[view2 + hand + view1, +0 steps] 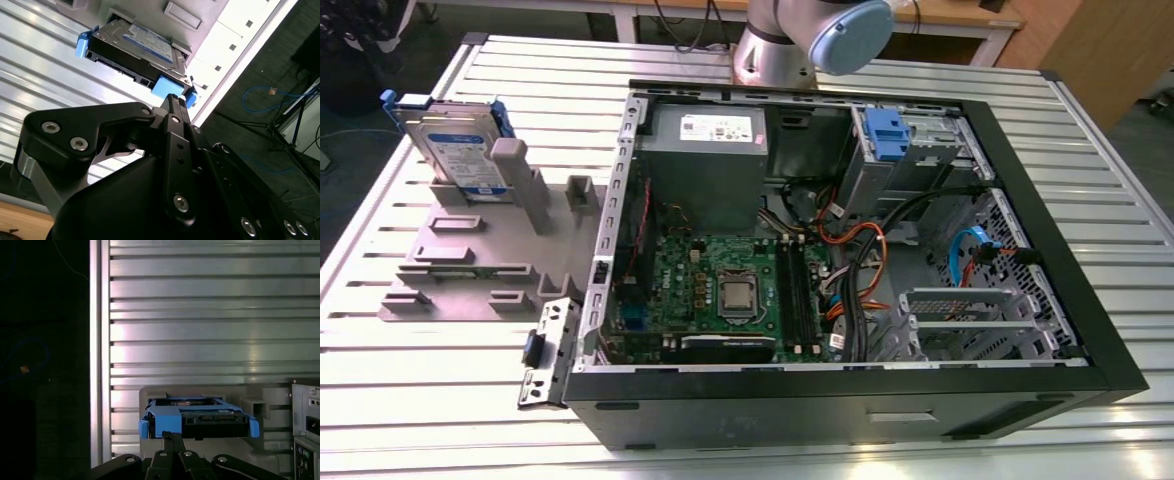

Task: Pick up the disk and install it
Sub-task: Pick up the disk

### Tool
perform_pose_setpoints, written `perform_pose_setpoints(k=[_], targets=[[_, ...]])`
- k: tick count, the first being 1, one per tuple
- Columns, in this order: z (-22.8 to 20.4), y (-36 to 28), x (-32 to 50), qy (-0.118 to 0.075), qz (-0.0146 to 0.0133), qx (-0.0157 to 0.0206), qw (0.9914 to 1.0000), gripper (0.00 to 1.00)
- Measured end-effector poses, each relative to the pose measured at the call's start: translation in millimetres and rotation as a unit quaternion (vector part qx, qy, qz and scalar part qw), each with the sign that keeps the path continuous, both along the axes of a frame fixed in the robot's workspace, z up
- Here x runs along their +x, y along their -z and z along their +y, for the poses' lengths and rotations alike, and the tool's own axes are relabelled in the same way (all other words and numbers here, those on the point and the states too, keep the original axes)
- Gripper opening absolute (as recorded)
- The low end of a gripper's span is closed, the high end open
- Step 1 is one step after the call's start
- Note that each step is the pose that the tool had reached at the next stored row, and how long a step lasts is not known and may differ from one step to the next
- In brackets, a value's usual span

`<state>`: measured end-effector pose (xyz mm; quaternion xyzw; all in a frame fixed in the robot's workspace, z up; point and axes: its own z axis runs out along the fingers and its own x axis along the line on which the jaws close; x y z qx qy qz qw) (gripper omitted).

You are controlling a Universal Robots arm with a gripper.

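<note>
Silver arm (771, 55) with a grey-blue joint cap (850, 33); matte black end effector (175, 102) studded with silver screws (79, 144)

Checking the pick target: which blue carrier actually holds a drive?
The disk standing in the grey stand outside the case; the blue bracket inside is empty.

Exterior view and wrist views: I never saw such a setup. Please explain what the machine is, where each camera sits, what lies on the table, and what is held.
The machine is a robot arm. The exterior view watches from off the arm: a metal table carries an open computer case and, at the exterior view's left, a grey stand with the disk upright in it. Both wrist views look from the arm past its gripper towards the disk. The gripper is shut and holds nothing.
</note>
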<state>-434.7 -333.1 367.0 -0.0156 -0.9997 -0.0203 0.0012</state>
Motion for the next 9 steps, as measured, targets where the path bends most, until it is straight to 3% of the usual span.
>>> perform_pose_setpoints(k=[9], targets=[[0.0,0.0,0.0,-0.015,0.0000,0.0000,0.99989,0.11]])
